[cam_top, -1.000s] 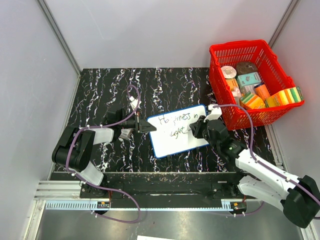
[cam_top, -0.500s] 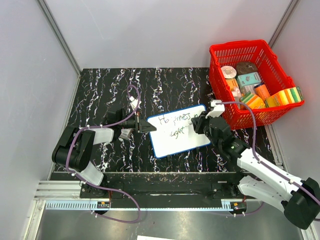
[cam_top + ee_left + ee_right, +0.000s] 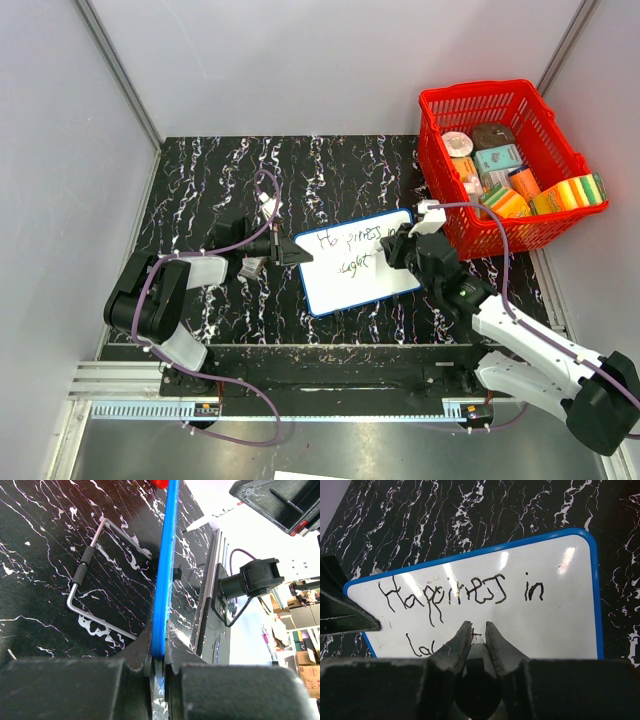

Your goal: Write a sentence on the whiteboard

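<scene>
The whiteboard (image 3: 350, 285) is sitting mid-table, near a red basket (image 3: 480, 97). My left gripper (image 3: 157, 666) is clamping its blue rim; my right gripper (image 3: 478, 632) is clenching a marker (image 3: 477, 655) under the sentence (image 3: 460, 592). I judge that pressing too hard risks shifting the board and smearing letters.

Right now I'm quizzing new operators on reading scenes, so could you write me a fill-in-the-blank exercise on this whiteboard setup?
1. The left claw is shut on the whiteboard's ____ rim.
2. The top line of the sentence ends with the word ____.
3. The basket to the right of the whiteboard is ____.
4. The marker is gripped by the ____ claw.

Missing words: blue; in; red; right.
</scene>
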`<state>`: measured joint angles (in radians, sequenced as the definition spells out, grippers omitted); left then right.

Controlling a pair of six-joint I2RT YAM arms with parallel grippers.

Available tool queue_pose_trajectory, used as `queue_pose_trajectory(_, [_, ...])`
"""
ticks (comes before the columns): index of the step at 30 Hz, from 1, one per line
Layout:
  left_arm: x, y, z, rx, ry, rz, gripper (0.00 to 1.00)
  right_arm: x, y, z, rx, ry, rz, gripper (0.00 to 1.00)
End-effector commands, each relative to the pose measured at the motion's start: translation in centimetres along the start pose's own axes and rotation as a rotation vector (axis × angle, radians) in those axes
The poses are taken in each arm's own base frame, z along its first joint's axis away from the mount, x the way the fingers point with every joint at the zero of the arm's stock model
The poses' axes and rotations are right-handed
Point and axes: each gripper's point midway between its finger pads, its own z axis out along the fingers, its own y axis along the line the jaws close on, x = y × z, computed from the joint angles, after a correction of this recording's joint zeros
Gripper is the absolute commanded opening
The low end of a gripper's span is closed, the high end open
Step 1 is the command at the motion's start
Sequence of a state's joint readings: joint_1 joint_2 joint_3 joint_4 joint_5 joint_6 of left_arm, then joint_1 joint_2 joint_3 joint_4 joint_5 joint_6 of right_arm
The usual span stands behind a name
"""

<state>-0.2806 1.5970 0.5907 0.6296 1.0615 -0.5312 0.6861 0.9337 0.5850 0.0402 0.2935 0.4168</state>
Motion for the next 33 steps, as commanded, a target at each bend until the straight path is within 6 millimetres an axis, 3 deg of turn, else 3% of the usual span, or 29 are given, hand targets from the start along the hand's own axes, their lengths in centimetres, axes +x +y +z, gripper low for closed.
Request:
queue_pose_trajectory(1, [-0.6,2.3,0.2,-0.107,-0.033,0.104,0.0,-0.5,0.5,0.1,-0.025,-0.017,0.015,0.0])
queue_pose_trajectory(19, [-0.6,2.3,0.1,-0.109,-0.034,0.104,0.0,1.8,-1.1,0.3,0.028,0.022,0.017,0.0])
queue_pose_trajectory(33, [-0.5,2.3,0.2,-0.108,-0.032,0.103,0.0,-0.5,-0.3,0.0,0.01,-0.04,0.031,0.0])
